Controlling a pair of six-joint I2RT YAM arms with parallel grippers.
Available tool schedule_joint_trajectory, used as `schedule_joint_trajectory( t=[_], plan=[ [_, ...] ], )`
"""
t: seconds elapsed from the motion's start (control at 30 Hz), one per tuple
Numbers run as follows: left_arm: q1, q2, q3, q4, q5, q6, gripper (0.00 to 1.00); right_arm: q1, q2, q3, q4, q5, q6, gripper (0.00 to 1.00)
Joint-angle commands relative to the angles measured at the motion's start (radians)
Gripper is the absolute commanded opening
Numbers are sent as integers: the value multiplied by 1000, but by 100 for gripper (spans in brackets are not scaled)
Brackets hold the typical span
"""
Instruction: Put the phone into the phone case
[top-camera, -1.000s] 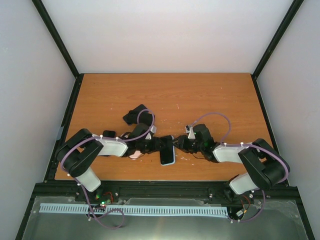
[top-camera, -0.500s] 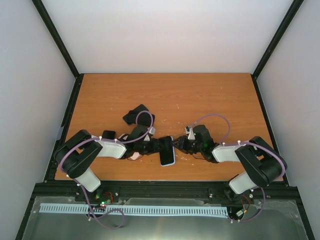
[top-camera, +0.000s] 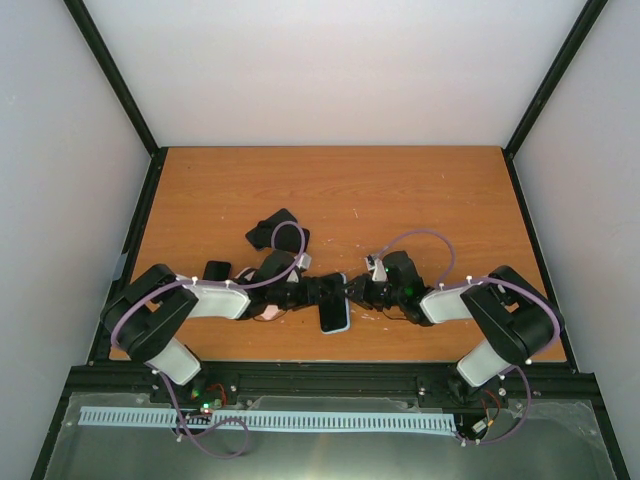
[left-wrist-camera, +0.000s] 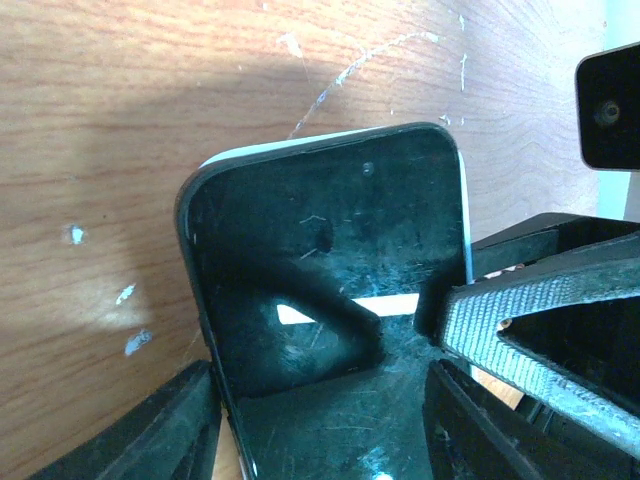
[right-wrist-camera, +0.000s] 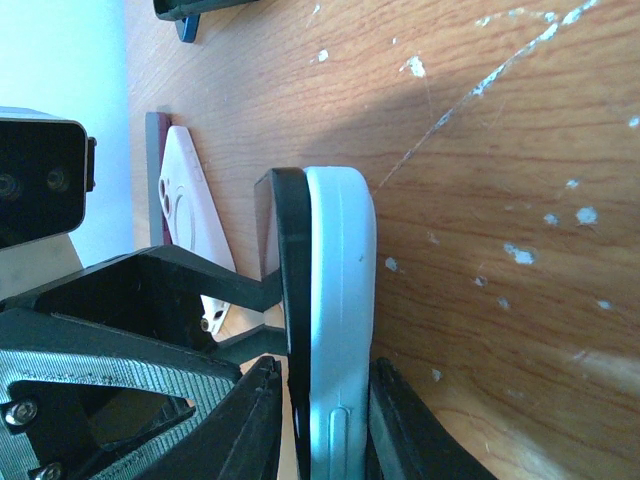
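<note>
The pink case (right-wrist-camera: 185, 215) lay on the table (right-wrist-camera: 500, 150) just left of the left gripper (top-camera: 324, 291), whose jaws stood about half apart at the dark screen of the phone (left-wrist-camera: 330, 220); I could not tell if they held it. The right gripper (right-wrist-camera: 322, 400) pinched the phone front and back, tipped up between the two arms. The phone was not in the case yet, so next it likely had to be pressed fully into the light blue case at its back
</note>
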Motion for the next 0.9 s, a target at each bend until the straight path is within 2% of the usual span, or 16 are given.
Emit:
schedule_joint_trajectory(
  t=[0.0,0.23,0.43,0.53,0.6,0.87],
  plan=[
    [-9,-31,31,-50,-47,27,59,9,4,20,7,-7,-40,23],
    [9,-16,33,-69,-64,7,59,9,26,13,3,6,-52,23],
    [35,13,64,-66,-75,21,52,9,39,21,13,18,-50,26],
    [35,35,93,-69,-86,38,46,9,54,21,25,20,-57,26],
    [35,56,113,-71,-83,48,37,9,69,20,40,14,-63,25],
    [31,111,134,-5,3,71,17,9,94,32,90,-17,-93,25]
  ],
)
